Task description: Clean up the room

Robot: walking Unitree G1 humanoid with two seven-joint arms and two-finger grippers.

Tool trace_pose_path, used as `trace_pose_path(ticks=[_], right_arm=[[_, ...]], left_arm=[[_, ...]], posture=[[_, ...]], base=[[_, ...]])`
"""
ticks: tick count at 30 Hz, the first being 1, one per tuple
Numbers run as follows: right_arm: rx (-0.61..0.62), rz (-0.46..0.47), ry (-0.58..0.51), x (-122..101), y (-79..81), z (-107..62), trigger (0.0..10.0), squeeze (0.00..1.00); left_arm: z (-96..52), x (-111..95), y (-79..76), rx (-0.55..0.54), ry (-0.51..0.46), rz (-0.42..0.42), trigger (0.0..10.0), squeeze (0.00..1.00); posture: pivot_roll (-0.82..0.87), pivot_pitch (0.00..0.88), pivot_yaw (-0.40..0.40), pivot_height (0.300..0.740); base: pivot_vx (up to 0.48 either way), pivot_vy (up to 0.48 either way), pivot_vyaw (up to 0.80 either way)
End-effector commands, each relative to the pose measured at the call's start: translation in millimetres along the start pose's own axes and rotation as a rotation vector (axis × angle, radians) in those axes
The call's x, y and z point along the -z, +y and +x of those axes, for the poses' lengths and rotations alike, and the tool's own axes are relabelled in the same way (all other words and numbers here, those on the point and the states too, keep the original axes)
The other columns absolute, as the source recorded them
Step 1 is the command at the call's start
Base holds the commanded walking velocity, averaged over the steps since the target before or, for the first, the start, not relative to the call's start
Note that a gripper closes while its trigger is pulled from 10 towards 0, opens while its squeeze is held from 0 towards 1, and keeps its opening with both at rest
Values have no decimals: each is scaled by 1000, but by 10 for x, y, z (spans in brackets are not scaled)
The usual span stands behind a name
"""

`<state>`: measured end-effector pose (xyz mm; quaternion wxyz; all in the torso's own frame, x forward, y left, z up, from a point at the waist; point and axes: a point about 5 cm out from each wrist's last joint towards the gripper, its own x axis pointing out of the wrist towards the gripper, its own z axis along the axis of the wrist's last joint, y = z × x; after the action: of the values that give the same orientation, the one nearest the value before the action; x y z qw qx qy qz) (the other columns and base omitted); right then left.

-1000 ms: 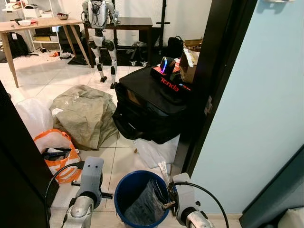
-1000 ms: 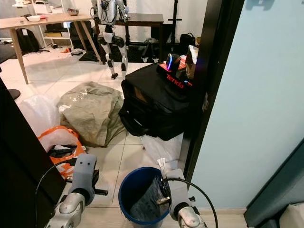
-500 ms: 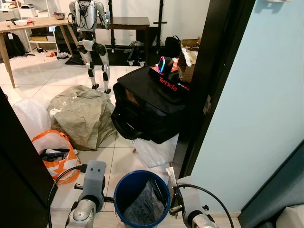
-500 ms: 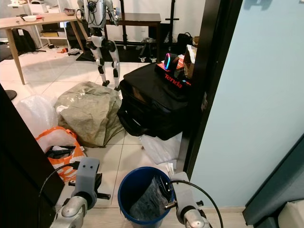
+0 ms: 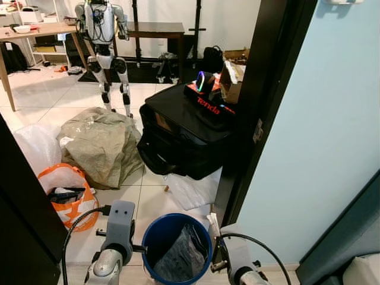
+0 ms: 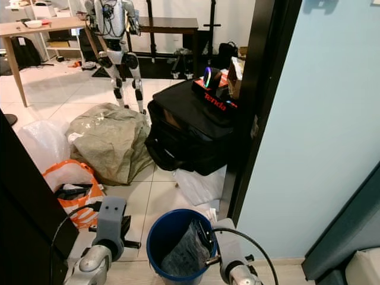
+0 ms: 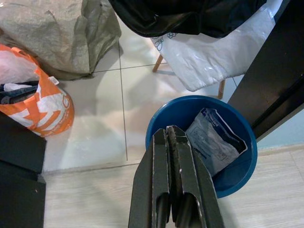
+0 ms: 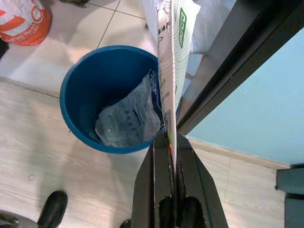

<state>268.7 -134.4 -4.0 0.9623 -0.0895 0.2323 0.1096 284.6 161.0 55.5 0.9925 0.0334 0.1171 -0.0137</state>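
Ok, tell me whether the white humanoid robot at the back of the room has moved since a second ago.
Yes. The white humanoid robot has walked left, away from the dark wooden side table and toward the light wooden table.

The round blue plastic bin (image 8: 90, 90) looks smooth and faintly glossy, and the crinkled grey plastic pouch (image 8: 128, 121) inside it is shiny. The flat white printed wrapper (image 8: 173, 57) has a slick sheen. The pale floor tiles (image 7: 95, 123) are glossy; the light wood-look boards (image 8: 57, 156) are matt. The big black cloth bag (image 5: 184, 130) is dull, and the olive tarp heap (image 5: 101, 142) is wrinkled.
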Motion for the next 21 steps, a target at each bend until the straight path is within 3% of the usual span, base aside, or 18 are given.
trace_pose_path(ticks=[1, 21], right_arm=[[-8, -5, 17, 22, 19, 3, 10000, 0], [-15, -7, 4, -10, 40, 15, 10000, 0]], left_arm=[[-17, 31, 10, 2, 4, -1, 10000, 0], [-18, 12, 36, -4, -11, -1, 10000, 0]], posture=[[62, 76, -40, 740], [69, 68, -42, 740]], base=[[307, 0, 0], [323, 0, 0]])
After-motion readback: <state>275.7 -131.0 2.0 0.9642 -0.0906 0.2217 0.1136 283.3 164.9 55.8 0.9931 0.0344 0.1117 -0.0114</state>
